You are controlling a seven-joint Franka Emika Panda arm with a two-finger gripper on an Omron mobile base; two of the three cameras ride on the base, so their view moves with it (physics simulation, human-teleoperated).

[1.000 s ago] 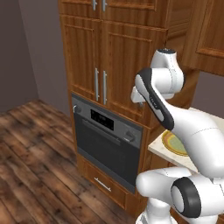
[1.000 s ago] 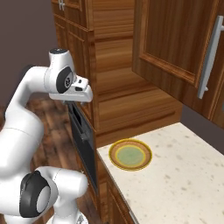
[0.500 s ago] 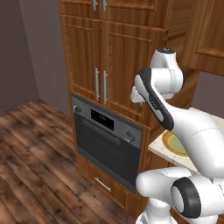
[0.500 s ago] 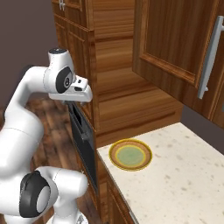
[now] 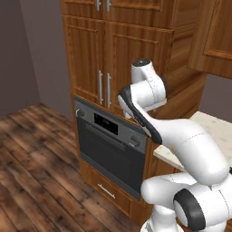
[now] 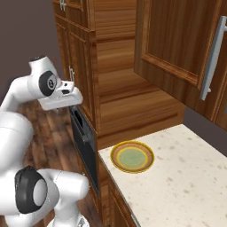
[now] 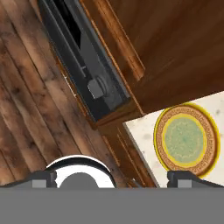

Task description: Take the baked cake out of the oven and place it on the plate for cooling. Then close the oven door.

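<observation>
From the left base view, one oven (image 5: 111, 147) sits in tall wooden cabinetry, its oven door (image 5: 108, 156) shut flush, with one drawer (image 5: 108, 191) below. A wide stretch of bare wooden floor (image 5: 31, 172) lies open in front of it. The white arm (image 5: 181, 145) bends up close beside the oven's right edge.

From the right base view, one plate (image 6: 132, 157) with a yellow-orange rim lies near the left edge of the pale countertop (image 6: 186, 177), with plenty of bare counter to its right. An upper cabinet (image 6: 177, 48) hangs above. The oven appears edge-on, just left of the counter.

In the hand view, the gripper (image 7: 111, 179) looks down with its two fingertips (image 7: 43, 178) set wide apart, holding nothing. The plate lies just above the right fingertip; the oven's knob (image 7: 97, 86) and handle are up and to the left. The cake cannot be seen behind the shut door.
</observation>
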